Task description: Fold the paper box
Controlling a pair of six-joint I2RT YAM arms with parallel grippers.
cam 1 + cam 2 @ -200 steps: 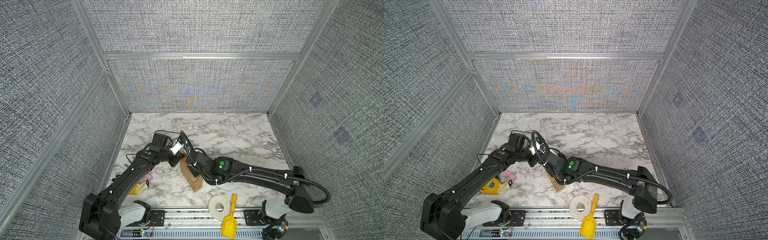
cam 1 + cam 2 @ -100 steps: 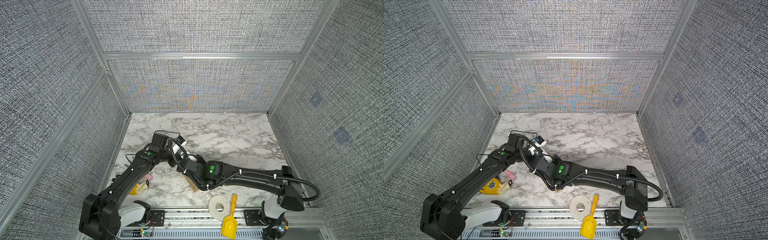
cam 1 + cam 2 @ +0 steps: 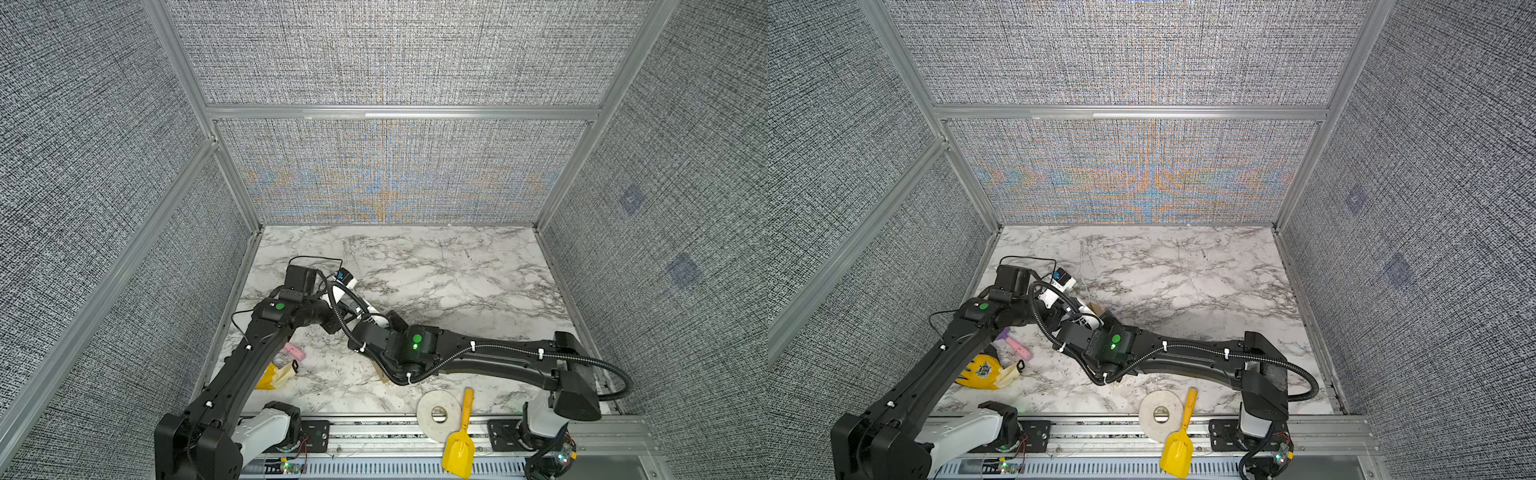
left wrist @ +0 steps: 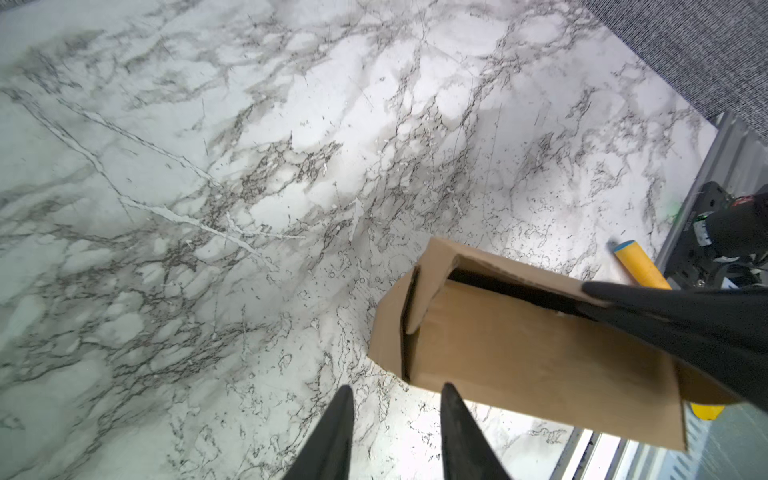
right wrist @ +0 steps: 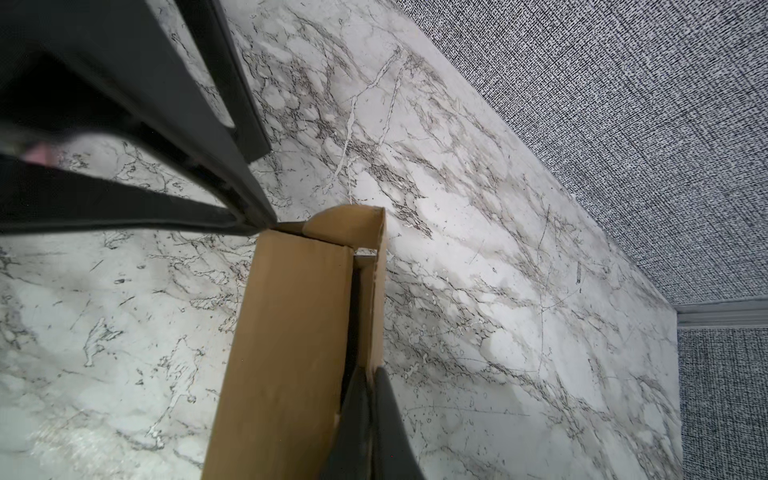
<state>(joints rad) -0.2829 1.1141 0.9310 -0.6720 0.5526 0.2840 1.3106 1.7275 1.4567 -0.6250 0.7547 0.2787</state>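
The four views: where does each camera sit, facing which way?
Top views: high over the front rail, facing down and back over the table; left arm and right arm show.
Left wrist: rides its arm, facing along the open left gripper to the paper box.
Right wrist: rides its arm, facing along the right gripper, shut on the box.
Shared: both wrist views show the box and the other gripper.

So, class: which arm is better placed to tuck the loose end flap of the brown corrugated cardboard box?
Probably left: the left gripper is open and empty beside the end flap, while the right gripper clamps a wall of the brown corrugated cardboard box, steadying it.
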